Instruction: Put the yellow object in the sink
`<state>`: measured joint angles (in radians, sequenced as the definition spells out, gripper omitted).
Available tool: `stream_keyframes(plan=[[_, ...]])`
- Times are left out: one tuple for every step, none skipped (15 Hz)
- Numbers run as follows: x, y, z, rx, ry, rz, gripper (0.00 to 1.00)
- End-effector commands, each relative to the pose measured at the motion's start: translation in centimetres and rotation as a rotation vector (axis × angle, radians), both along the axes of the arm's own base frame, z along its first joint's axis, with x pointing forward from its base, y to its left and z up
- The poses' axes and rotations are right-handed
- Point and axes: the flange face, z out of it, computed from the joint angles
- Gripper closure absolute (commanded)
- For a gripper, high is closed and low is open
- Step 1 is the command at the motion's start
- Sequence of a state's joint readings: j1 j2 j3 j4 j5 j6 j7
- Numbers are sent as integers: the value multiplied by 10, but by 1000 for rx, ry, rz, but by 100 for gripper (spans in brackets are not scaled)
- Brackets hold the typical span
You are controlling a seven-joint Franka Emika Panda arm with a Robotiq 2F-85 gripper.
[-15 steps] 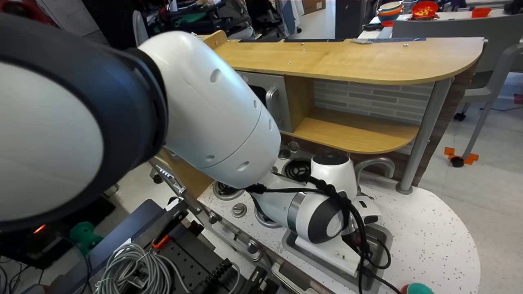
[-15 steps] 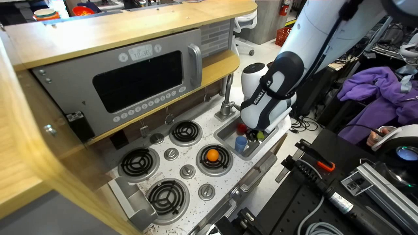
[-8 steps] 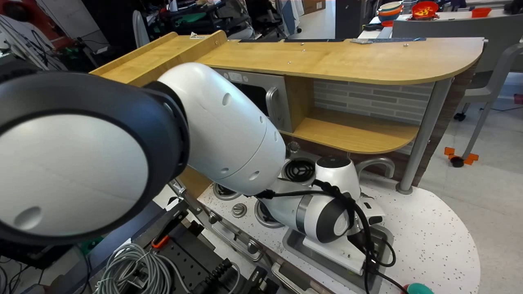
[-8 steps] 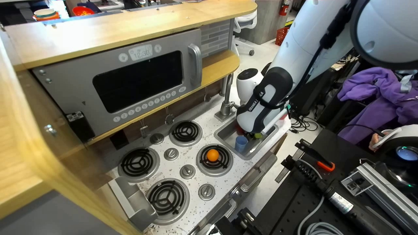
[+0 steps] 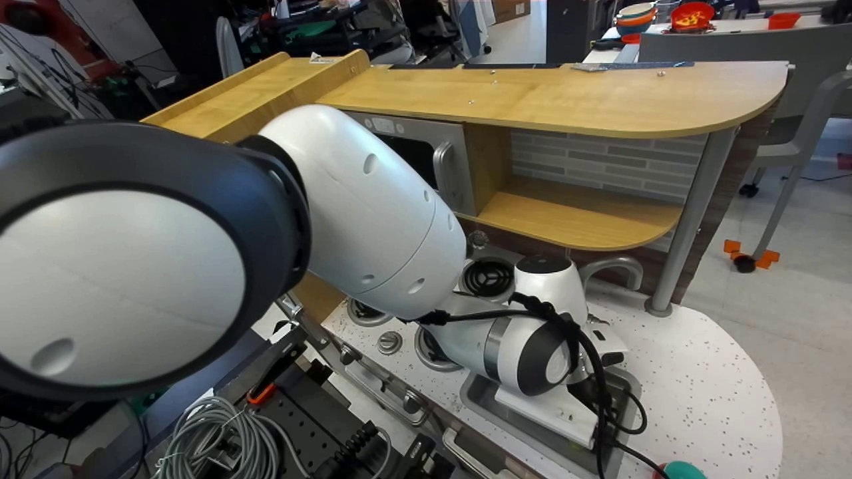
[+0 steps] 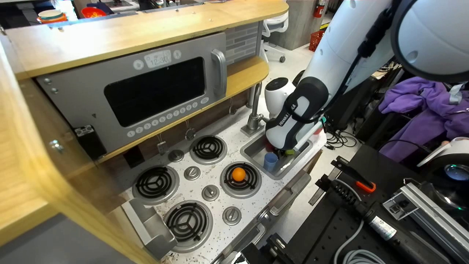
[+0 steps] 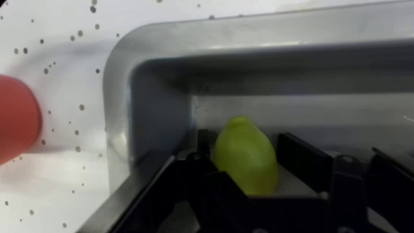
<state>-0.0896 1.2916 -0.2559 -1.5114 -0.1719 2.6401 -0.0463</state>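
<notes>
The yellow object [image 7: 245,158] is lemon-shaped and greenish yellow. It lies in the grey metal sink [image 7: 118,97], near one end wall. In an exterior view a small part of it [image 6: 290,151] shows below the arm, inside the sink [image 6: 246,153]. My gripper [image 7: 242,140] is open and down in the sink, with one finger on each side of the yellow object. The left finger in the wrist view is close beside it; I cannot tell if it touches. A gap shows to the right finger. The arm hides most of the gripper in both exterior views.
A blue cup [image 6: 270,161] and a partly hidden red thing [image 6: 269,147] are in the sink. The faucet [image 6: 255,106] rises beside it. A red thing [image 7: 17,119] stands on the counter past the sink's end. An orange ball [image 6: 238,174] sits on a burner.
The arm has come down over the sink, its wrist shifting toward the faucet side, mostly between the two earlier moments. Since half a second ago it has barely moved. The ball and blue cup stay put.
</notes>
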Motion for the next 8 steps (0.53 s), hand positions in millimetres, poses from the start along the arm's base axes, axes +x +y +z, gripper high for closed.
stream_keyframes(plan=[[-7,-1,13,18,12,4,10],[-10,-1,17,27,14,-3,4],[-16,-1,22,45,22,-13,0],[-18,-2,25,50,24,-17,0],[-24,-5,32,57,29,-25,0],[-28,-7,37,63,33,-30,0],[-34,-9,47,75,40,-40,0],[-38,-11,53,80,43,-48,0]])
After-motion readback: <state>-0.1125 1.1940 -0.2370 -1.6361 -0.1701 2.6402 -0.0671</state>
